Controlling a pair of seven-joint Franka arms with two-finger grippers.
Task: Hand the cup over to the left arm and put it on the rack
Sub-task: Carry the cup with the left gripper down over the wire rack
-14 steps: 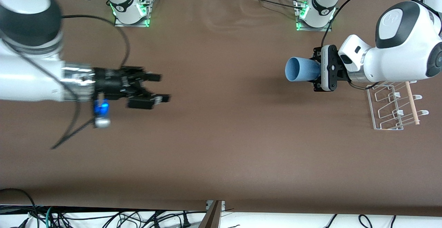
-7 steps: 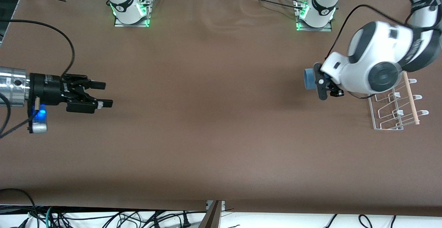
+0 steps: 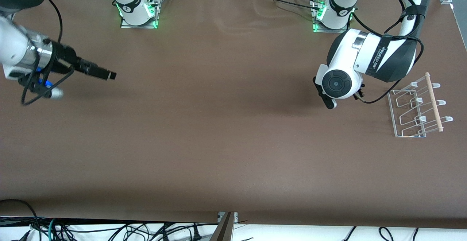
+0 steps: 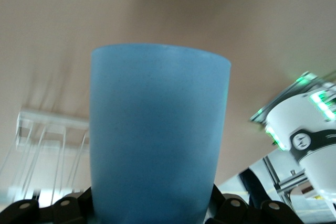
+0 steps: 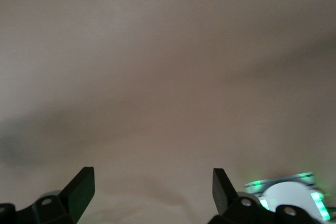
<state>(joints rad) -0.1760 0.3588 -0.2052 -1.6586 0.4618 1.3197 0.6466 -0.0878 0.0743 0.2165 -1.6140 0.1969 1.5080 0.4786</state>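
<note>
The light-blue cup [image 4: 157,135] fills the left wrist view, held between the left gripper's black fingers [image 4: 68,205]. In the front view the cup is hidden under the left arm's white wrist. Only a black tip of the left gripper [image 3: 329,102] shows there, over the table beside the white wire rack [image 3: 416,106]. The rack also shows blurred in the left wrist view [image 4: 47,140]. My right gripper [image 3: 107,75] is open and empty [image 5: 152,174] over the table at the right arm's end.
The rack's wooden dowel [image 3: 434,102] runs along its side toward the left arm's end. The two arm bases [image 3: 138,9] [image 3: 334,13] with green lights stand along the table's edge farthest from the front camera. Black cables hang from both wrists.
The left wrist has turned over, and the cup, seen sticking out sideways before, is now hidden beneath it. The right arm has drawn back toward its end of the table and turned.
</note>
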